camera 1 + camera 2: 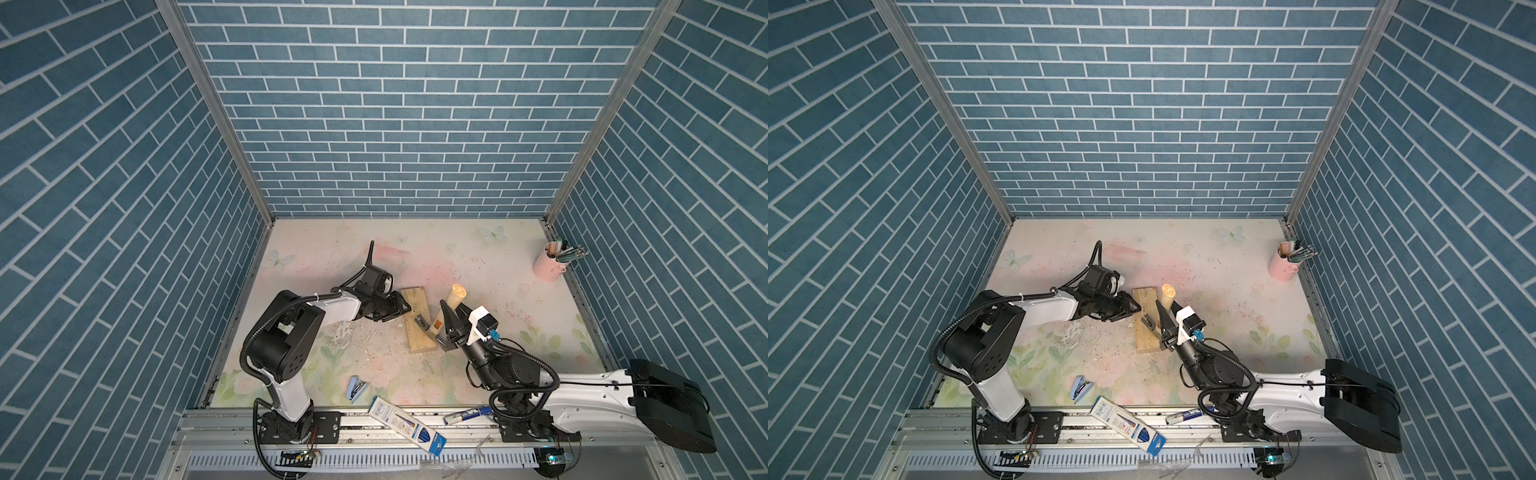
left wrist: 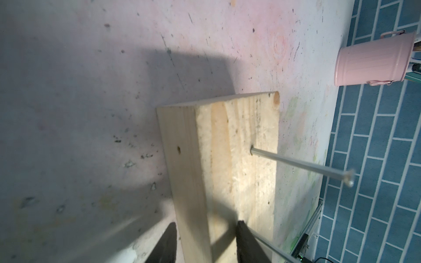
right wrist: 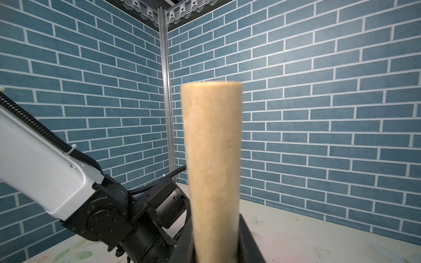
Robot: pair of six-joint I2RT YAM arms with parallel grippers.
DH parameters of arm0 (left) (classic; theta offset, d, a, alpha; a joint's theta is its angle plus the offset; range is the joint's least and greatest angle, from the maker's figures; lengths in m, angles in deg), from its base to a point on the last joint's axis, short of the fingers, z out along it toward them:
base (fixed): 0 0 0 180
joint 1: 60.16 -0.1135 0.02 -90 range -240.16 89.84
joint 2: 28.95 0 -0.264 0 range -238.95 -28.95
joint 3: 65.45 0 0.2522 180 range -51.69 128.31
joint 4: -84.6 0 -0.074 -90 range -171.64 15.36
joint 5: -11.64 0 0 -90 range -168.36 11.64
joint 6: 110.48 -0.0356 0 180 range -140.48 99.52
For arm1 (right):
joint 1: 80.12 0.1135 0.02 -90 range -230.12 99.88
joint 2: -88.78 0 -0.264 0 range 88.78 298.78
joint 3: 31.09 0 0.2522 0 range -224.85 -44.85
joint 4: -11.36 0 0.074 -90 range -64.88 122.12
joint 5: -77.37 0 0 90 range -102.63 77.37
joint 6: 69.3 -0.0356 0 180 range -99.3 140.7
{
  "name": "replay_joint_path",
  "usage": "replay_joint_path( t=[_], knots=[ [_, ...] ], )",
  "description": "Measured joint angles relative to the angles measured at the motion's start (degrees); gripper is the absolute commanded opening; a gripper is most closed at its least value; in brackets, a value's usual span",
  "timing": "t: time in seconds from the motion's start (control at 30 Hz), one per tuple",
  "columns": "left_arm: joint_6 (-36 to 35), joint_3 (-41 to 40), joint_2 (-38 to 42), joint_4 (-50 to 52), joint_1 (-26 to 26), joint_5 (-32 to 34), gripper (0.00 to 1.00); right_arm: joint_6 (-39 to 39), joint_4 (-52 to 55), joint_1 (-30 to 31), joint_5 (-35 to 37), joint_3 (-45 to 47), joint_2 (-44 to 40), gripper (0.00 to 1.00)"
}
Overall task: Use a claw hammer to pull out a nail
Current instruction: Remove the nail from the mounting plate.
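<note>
Centred on the tabletop (image 1: 490, 257), the wooden block (image 1: 420, 343) lies with its long edges running away from me. My left hand (image 1: 402, 308) straddles its left edge, fingers (image 2: 247, 241) apart; I cannot tell whether they pinch it. My right hand (image 1: 453, 319) is clamped on the claw hammer (image 1: 455, 296), handle standing up, steel head down on the block. Two nails stand well out of the top face. I see bare room behind and right of the block, as far as the pink bucket (image 1: 548, 266) in the far right corner. A stapler (image 1: 357, 388) sits near the front edge.
</note>
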Motion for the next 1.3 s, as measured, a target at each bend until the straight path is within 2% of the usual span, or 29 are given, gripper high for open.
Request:
replay_joint_path(
  t=[0.63,0.93,1.3],
  knots=[
    [1.4,-1.2,0.2,-2.05,0.0,-0.22,0.43,2.32,-6.71,0.37,0.0,0.0,3.52,0.0],
    [1.46,-1.29,0.2,-2.27,0.0,-0.24,0.43,2.08,9.57,0.66,0.2,-6.1,0.02,0.0],
    [1.46,-1.51,0.22,-2.67,0.0,-0.33,0.43,2.58,19.78,0.52,-0.22,-11.5,0.55,0.0]
  ],
)
